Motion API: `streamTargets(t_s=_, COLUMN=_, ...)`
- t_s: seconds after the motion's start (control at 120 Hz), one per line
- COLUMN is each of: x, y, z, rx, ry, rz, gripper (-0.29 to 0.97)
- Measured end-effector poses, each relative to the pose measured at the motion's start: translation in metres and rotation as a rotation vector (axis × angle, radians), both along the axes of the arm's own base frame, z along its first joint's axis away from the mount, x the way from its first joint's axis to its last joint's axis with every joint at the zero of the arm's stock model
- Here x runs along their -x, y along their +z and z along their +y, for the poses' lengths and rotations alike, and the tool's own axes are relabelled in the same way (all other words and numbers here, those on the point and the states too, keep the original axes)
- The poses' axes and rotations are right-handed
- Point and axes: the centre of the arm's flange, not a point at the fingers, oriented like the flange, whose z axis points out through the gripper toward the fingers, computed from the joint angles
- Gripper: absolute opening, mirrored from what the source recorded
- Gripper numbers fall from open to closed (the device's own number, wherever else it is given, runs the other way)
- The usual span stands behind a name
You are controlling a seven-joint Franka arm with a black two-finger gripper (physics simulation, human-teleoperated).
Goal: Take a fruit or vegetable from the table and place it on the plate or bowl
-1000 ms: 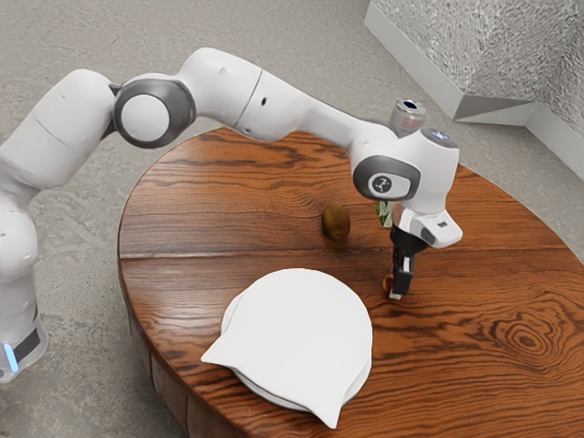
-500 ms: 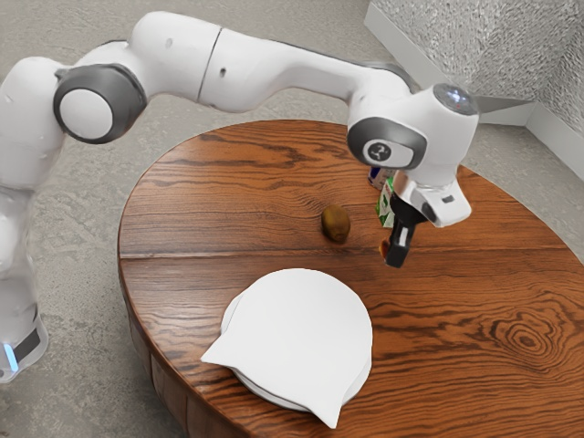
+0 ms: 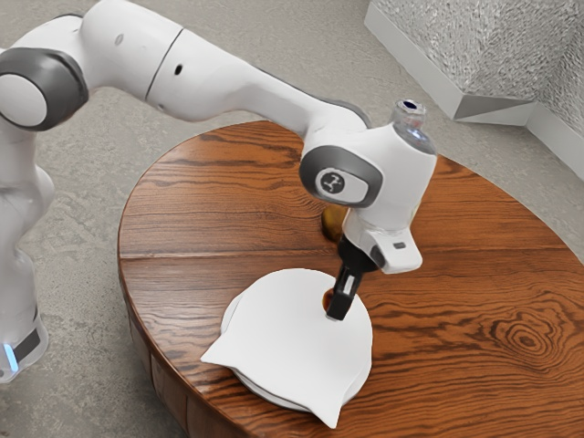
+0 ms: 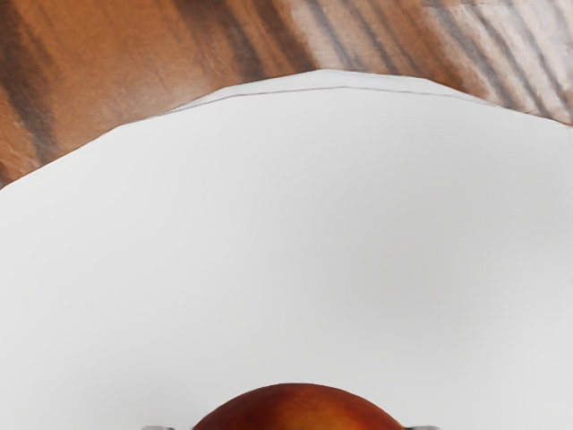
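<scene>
A small orange-red fruit (image 3: 329, 297) sits between the black fingers of my gripper (image 3: 336, 306), which is shut on it. It hangs over the right part of the white plate (image 3: 283, 347) near the table's front edge. In the wrist view the same fruit (image 4: 300, 409) bulges up just under my hand, with the white plate (image 4: 286, 233) spread beneath it. A brown kiwi (image 3: 330, 222) lies on the wood farther back, partly hidden behind my hand.
The round wooden table (image 3: 201, 210) drops off close to the plate's near side. A small bottle with a grey cap (image 3: 408, 111) pokes out behind my wrist. Bare wood (image 3: 474, 310) lies toward the exterior view's right.
My hand lifted the fruit off the wood at the exterior view's right, then carried it leftward and forward until it hangs over the plate. The arm swung along with it.
</scene>
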Motion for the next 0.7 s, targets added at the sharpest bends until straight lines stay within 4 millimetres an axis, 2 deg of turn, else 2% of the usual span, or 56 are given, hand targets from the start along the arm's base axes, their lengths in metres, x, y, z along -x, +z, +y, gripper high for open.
streamTargets(t_s=0.117, x=0.001, y=0.003, z=-0.004, rx=0.014, ry=-0.003, rz=-0.015, gripper=0.53)
streamTargets(t_s=0.225, x=-0.001, y=0.008, z=-0.001, rx=0.014, ry=0.001, rz=-0.034, gripper=0.61)
streamTargets(t_s=0.275, x=-0.005, y=0.015, z=0.01, rx=0.002, ry=0.012, rz=-0.055, gripper=0.63)
streamTargets(t_s=0.333, x=-0.011, y=0.044, z=0.047, rx=-0.008, ry=0.058, rz=-0.111, gripper=0.65)
streamTargets(t_s=0.4, x=-0.024, y=0.1, z=0.097, rx=-0.037, ry=0.128, rz=-0.205, gripper=0.66)
streamTargets(t_s=0.442, x=-0.029, y=0.119, z=0.131, rx=-0.067, ry=0.176, rz=-0.229, gripper=0.66)
streamTargets(t_s=0.508, x=-0.033, y=0.131, z=0.187, rx=-0.116, ry=0.26, rz=-0.231, gripper=0.67)
streamTargets(t_s=0.6, x=-0.035, y=0.135, z=0.257, rx=-0.162, ry=0.38, rz=-0.216, gripper=0.68)
streamTargets(t_s=0.65, x=-0.034, y=0.134, z=0.286, rx=-0.186, ry=0.431, rz=-0.205, gripper=0.68)
streamTargets(t_s=0.7, x=-0.033, y=0.131, z=0.303, rx=-0.208, ry=0.458, rz=-0.193, gripper=0.68)
